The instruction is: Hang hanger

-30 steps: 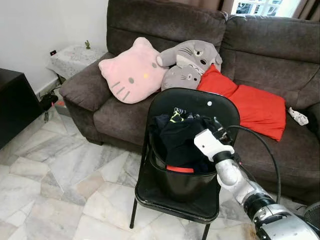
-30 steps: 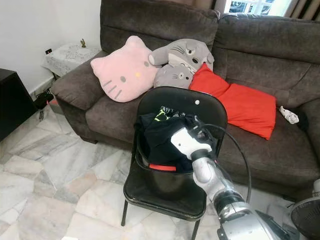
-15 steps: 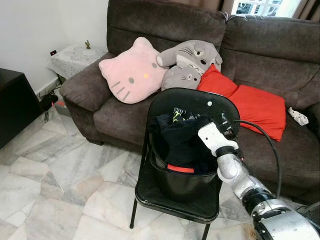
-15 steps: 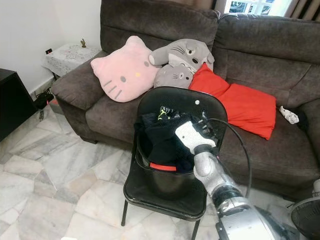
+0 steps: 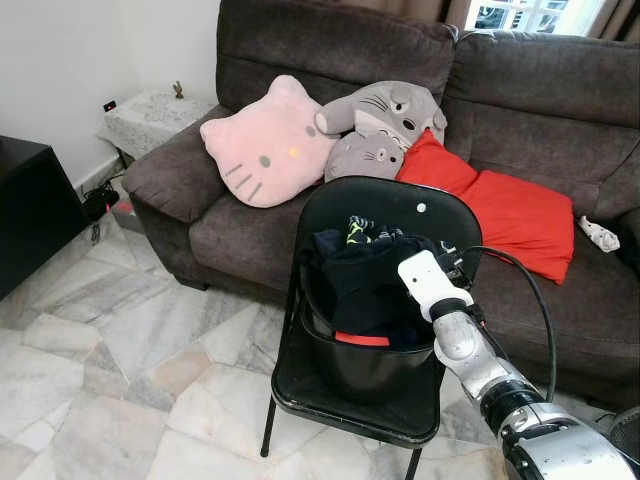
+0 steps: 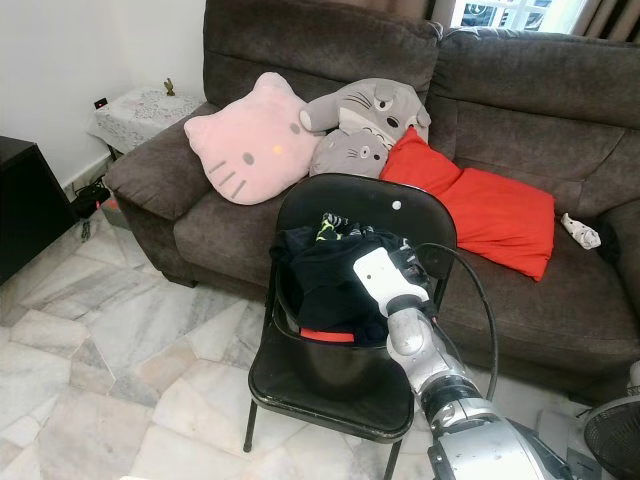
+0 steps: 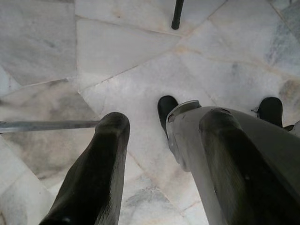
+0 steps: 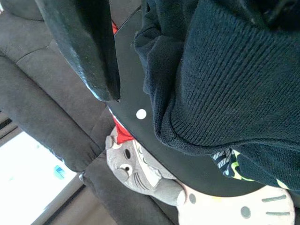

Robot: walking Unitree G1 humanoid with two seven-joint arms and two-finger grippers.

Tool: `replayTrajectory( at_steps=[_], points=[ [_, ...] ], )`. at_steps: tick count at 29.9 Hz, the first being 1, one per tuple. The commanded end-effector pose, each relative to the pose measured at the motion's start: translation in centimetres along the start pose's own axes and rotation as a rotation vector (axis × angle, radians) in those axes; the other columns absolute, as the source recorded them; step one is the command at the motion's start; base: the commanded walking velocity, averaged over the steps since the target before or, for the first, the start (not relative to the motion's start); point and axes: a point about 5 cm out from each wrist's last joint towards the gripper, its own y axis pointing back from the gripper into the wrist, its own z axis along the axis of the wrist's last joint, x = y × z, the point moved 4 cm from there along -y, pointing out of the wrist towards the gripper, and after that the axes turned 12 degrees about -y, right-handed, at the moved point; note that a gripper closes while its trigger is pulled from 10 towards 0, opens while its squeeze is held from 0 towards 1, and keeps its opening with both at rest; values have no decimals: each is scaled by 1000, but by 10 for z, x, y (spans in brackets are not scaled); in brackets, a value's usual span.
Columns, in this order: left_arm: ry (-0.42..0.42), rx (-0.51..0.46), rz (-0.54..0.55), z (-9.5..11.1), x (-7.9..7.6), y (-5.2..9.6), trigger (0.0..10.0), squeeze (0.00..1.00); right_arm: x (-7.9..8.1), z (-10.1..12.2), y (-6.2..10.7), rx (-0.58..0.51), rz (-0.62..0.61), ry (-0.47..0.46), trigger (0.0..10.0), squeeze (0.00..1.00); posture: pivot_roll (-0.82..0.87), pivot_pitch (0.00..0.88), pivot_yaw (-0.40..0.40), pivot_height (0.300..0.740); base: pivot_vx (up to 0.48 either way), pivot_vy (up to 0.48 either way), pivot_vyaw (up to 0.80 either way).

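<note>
A black bucket point(image 5: 370, 375) stands on the seat of a black folding chair point(image 5: 390, 200), piled with dark clothes point(image 5: 360, 280); a red strip point(image 5: 362, 340) shows at its front. My right gripper point(image 5: 450, 262) is at the pile's right edge, close to the chair back. In the right wrist view one black finger point(image 8: 89, 51) stands apart from the other, and a dark knit garment point(image 8: 225, 79) lies in the wide gap. My left gripper point(image 7: 164, 119) hangs open over the marble floor point(image 7: 117, 51), beside my own leg.
Behind the chair is a brown sofa point(image 5: 250, 230) with a pink cat cushion point(image 5: 265, 145), grey plush toys point(image 5: 385, 115) and a red cushion point(image 5: 510, 210). A black cabinet point(image 5: 30, 210) stands at the left, a small side table point(image 5: 150, 110) by the wall, a fan point(image 6: 610, 430) at the lower right.
My right gripper has shifted a little to the right along the pile, toward the chair back. The whole view has moved slightly; the clothes and chair stay put.
</note>
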Motion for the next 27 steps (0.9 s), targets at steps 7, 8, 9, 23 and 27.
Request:
replayTrajectory(
  at_steps=[7, 8, 9, 23, 27],
  points=[
    [-34, 31, -12, -11, -1, 3, 10000, 0, 0, 5, -2, -21, 18, -14, 0, 0, 99, 94, -13, 740, 0, 0, 0],
    [-34, 31, -12, -11, -1, 3, 10000, 0, 1, 7, -2, -30, 20, -8, 0, 0, 98, 92, -13, 740, 0, 0, 0],
    [-36, 31, -13, -12, -1, 3, 10000, 0, 3, 7, -1, -37, 27, 3, 0, 0, 96, 93, -12, 740, 0, 0, 0],
    [-41, 20, -18, -9, -1, 3, 10000, 0, 12, 8, 2, -65, 65, 49, 0, 0, 84, 79, -14, 740, 0, 0, 0],
    [-40, 23, -20, -9, -1, 3, 10000, 0, 13, 6, 3, -60, 67, 48, 0, 0, 80, 67, -16, 740, 0, 0, 0]
  ],
)
